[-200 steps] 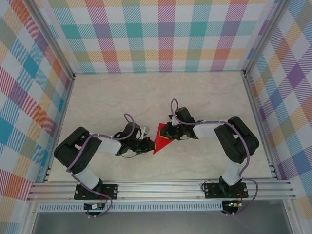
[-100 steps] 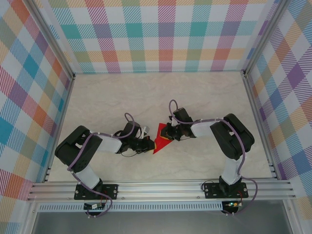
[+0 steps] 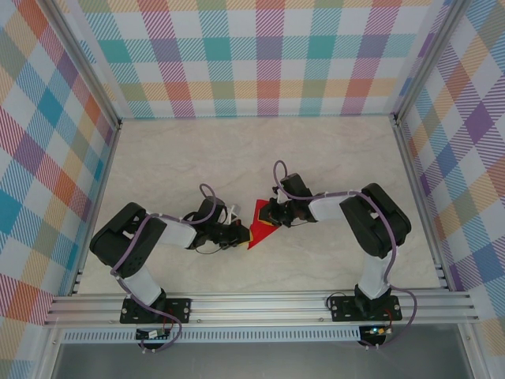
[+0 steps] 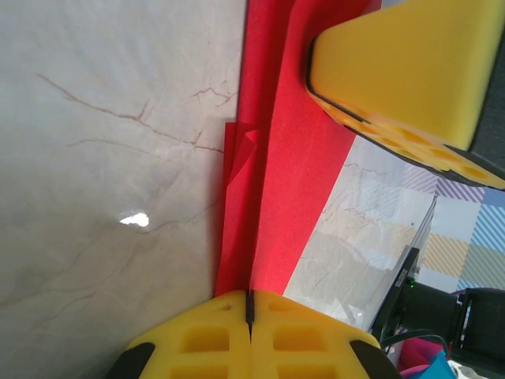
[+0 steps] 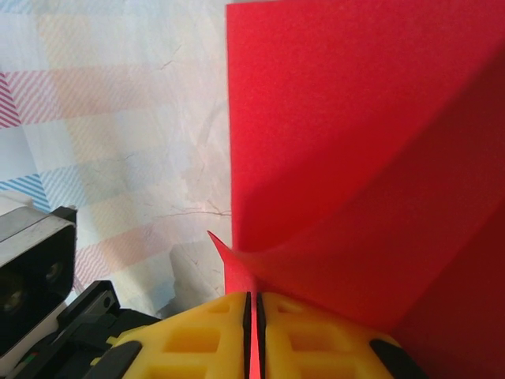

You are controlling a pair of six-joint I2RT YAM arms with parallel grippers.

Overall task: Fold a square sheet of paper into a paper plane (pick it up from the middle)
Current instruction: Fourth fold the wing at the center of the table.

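As seen from above, found red paper (image 3: pixel 256 230) partly folded mid-bench (image 3: pixel 237 150); noted left pincer (image 4: pixel 249 304) clamped on one edge, right pincer (image 5: pixel 252 304) clamped on the opposite.

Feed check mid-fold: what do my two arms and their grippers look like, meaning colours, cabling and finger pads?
The left arm and right arm both have bulky black joints and pale grey links, each with a purple cable looping along it. The left gripper and right gripper carry bright yellow fingers moulded with square pockets.
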